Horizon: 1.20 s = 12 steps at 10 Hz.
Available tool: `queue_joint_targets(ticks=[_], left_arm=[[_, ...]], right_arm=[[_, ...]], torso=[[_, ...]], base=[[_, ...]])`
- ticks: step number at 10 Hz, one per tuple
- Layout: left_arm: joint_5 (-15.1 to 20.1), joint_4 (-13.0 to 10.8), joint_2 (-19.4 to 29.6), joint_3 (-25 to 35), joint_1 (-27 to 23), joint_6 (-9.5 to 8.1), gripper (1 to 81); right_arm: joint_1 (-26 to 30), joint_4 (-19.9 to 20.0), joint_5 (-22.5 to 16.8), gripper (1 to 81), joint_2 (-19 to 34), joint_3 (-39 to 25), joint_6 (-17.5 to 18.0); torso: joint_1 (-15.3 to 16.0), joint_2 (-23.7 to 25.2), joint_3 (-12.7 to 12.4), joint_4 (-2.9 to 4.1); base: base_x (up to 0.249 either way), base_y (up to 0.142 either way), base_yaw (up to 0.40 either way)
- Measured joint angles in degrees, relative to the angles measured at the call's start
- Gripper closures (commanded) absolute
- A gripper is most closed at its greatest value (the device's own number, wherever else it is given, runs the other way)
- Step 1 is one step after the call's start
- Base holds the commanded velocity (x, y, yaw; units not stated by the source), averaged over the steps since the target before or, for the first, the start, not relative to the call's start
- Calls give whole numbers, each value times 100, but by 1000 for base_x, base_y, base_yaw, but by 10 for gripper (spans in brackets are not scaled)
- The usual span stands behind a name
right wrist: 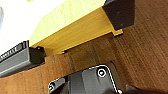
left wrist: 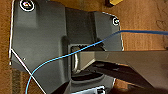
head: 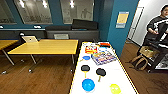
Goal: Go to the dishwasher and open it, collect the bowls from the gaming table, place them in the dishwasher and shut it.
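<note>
Blue bowl (head: pixel 88 85) and yellow-green bowl (head: pixel 115 88), both empty, on gaming table (head: pixel 120 75).

long white gaming table (head: pixel 120 75), blue bowl (head: pixel 88 85) and yellow-green bowl (head: pixel 115 88) near its close end, black paddles (head: pixel 85 68) behind

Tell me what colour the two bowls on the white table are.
One bowl is blue, the other yellow-green; the head view shows them best.
</note>
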<state>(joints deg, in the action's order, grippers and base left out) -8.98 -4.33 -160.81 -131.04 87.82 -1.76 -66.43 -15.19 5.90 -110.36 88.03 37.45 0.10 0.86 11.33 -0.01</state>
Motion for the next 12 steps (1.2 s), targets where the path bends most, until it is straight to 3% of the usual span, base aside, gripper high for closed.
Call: queue_joint_targets(ticks=[3,7,12], left_arm=[[-5,0,-17,-2,-1,2,10],[-5,1,-61,-79,-17,0,10],[-22,1,-100,-165,-48,2,10]], right_arm=[[521,12,-216,10,262,-261,282],[1067,80,-379,10,599,-560,616],[1740,690,-561,10,695,-628,681]], torso=[[-2,0,44,0],[4,-4,490,0],[4,-6,529,0]], base=[[0,0,0],[0,0,0],[0,0,0]])
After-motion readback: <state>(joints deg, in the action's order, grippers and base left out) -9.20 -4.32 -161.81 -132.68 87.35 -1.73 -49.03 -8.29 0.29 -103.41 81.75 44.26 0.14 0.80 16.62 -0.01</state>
